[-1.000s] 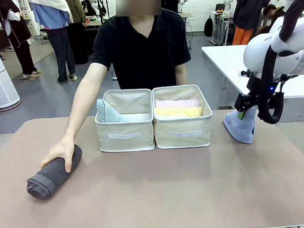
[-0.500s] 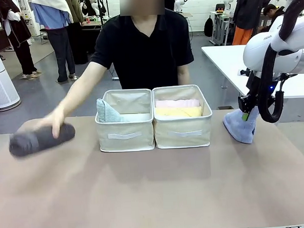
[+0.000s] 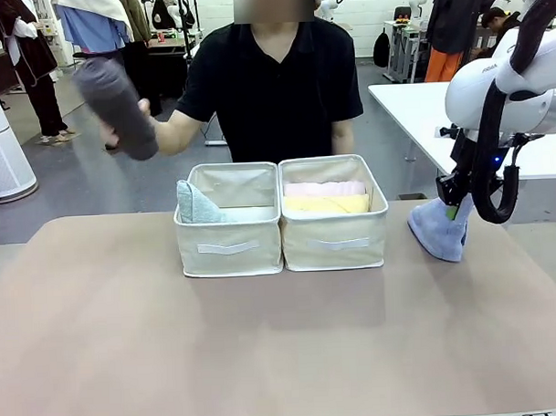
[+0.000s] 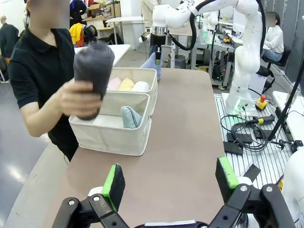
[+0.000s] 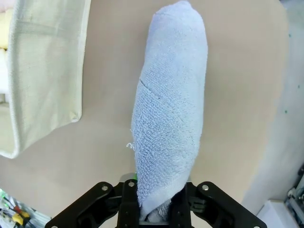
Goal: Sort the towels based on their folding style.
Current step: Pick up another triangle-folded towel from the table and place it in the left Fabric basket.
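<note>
Right gripper (image 5: 154,202) is clamped on one end of the lavender-blue cone towel (image 5: 168,118). The fingertips are buried in the terry, and in the front view the towel partly covers them. The towel's long axis runs straight out along the fingers, sloping down toward the table (image 3: 283,354) just right of the right bin (image 3: 334,241). Its lower end touches the table.

The person's hand (image 4: 80,99) holds the dark grey roll (image 3: 117,106) in the air, up and left of the left bin (image 3: 229,246). It is near upright, top tilted left, and motion-blurred.

The mint cone (image 3: 197,204) stands in the left bin, base hidden by the wall. The pink (image 4: 114,83), yellow (image 4: 126,84) and white (image 4: 141,86) rolls lie in the right bin, mostly hidden.

Left gripper (image 4: 170,179) is spread wide and holds nothing.
</note>
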`<state>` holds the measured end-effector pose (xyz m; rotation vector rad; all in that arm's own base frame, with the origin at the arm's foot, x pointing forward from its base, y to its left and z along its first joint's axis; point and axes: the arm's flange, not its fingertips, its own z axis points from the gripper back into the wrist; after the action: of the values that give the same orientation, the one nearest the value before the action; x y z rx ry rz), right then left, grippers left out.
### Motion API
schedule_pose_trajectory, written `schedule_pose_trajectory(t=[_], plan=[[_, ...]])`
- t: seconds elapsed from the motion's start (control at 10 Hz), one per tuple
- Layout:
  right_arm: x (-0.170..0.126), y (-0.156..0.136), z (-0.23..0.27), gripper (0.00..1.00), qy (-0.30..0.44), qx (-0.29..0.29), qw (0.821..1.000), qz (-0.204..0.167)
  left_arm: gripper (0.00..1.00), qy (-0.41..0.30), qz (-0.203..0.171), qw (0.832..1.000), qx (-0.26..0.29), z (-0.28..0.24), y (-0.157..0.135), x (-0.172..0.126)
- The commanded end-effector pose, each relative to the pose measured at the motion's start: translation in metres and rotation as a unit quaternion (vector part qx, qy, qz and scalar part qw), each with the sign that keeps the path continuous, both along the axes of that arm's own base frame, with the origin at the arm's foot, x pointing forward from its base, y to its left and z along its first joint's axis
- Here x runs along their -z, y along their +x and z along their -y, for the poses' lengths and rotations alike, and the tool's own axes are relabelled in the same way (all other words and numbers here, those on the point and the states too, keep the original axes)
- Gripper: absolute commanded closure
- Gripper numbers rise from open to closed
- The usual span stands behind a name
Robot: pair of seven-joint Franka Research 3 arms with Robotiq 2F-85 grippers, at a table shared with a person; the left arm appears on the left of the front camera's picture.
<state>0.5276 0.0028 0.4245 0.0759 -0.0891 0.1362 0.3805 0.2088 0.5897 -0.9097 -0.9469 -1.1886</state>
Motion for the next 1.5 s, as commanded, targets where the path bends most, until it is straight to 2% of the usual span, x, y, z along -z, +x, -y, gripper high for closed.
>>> schedule_pose_trajectory(t=[0.0,0.3,0.4,0.5,0.7,0.8,1.0,1.1,1.4], plan=[[-0.039,-0.026,-0.003,1.0,-0.004,0.01,1.0,0.025,0.0,-0.003,0.009,1.0,0.004,-0.001,-0.002,0.001],[-0.144,-0.095,-0.009,1.0,-0.014,-0.011,0.998,0.059,0.0,-0.003,0.009,1.0,0.004,-0.001,-0.002,0.001],[-0.169,-0.114,-0.015,1.0,-0.013,-0.021,0.997,0.074,0.0,-0.003,0.009,1.0,0.004,-0.001,-0.002,0.001],[-0.186,-0.13,-0.018,1.0,-0.001,-0.041,0.997,0.067,0.0,-0.003,0.009,1.0,0.004,-0.001,-0.002,0.001],[-0.203,-0.15,0.015,1.0,0.012,-0.025,0.998,0.054,0.0,-0.003,0.009,1.0,0.004,-0.001,-0.002,0.001],[-0.21,-0.174,0.063,1.0,0.018,0.009,0.998,0.056,0.0,-0.003,0.009,1.0,0.004,-0.001,-0.002,0.001],[-0.217,-0.234,0.141,1.0,0.068,0.049,0.991,0.107,0.0,-0.003,0.009,1.0,0.004,-0.001,-0.002,0.001],[-0.215,-0.249,0.155,1.0,0.083,0.046,0.988,0.122,0.0,-0.003,0.009,1.0,0.004,-0.001,-0.002,0.001],[-0.207,-0.25,0.166,1.0,0.09,0.033,0.988,0.12,0.0,-0.003,0.009,1.0,0.004,-0.001,-0.002,0.001]])
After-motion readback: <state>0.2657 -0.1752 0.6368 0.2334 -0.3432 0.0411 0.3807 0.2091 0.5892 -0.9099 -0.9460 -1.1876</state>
